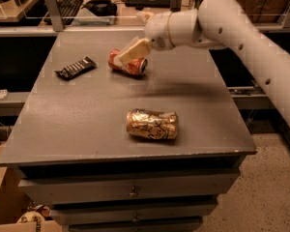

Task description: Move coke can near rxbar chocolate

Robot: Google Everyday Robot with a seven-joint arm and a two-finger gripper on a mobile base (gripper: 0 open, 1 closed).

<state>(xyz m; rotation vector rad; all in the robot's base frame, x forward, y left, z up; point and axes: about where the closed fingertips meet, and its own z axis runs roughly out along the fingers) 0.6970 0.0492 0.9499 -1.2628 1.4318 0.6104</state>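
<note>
Camera view gives us the surface [87, 124], then the end effector [128, 54] over its far middle — right above the coke can [134, 67], open, not clenched. The can lies on its side, lengthwise toward the rxbar chocolate [75, 67], near but apart.

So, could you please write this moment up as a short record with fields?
coke can: on its side, back middle of the table, right of the bar and apart from it
rxbar chocolate: lying flat, back left
hand: right above the coke can; contact unclear
gold can: on its side, near the front edge
table: grey top, drawers below
</note>
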